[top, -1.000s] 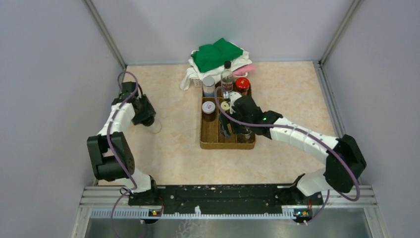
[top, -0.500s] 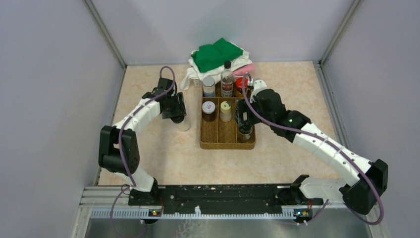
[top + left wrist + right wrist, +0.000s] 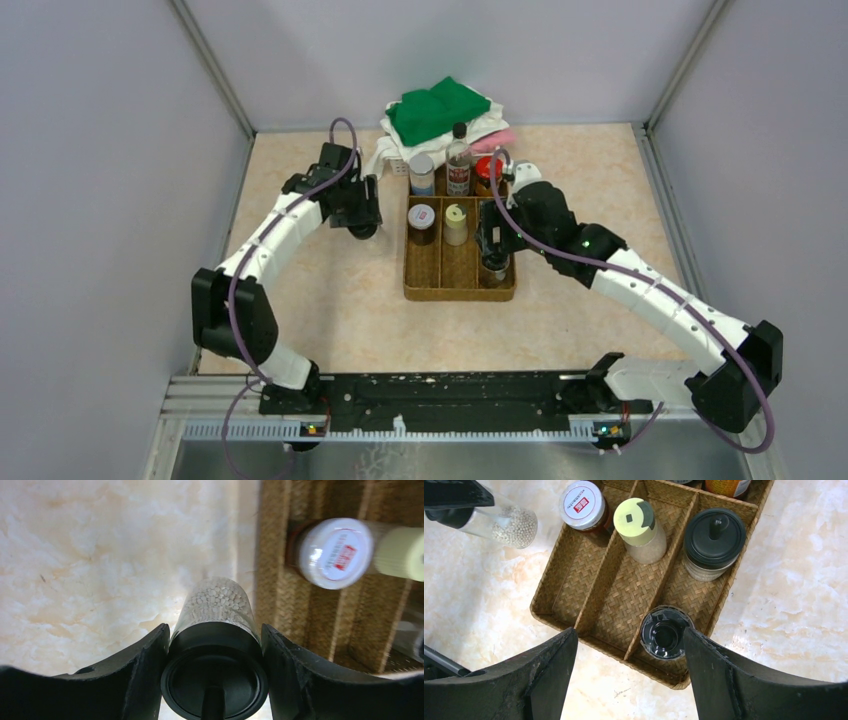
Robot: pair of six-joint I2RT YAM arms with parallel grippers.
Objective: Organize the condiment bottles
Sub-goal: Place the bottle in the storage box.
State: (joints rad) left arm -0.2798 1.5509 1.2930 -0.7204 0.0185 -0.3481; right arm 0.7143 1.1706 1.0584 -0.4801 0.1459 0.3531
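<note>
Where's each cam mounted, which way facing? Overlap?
Top external: above and behind the bases, looking down on the table; left arm and right arm show whole, flanking the brown woven divided tray.
Left wrist: looks down past the left gripper, shut on a clear black-capped jar of white granules.
Right wrist: looks down on the tray's near end, framed by the open right gripper.
Shared: all three show the white-lidded red-labelled jar; both wrist views show the granule jar.

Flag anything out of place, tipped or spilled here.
Only the black-capped jar of white granules is out of the woven tray: the left gripper grips it beside the tray's left edge. I see nothing spilled, and the bottles in the tray stand upright.
</note>
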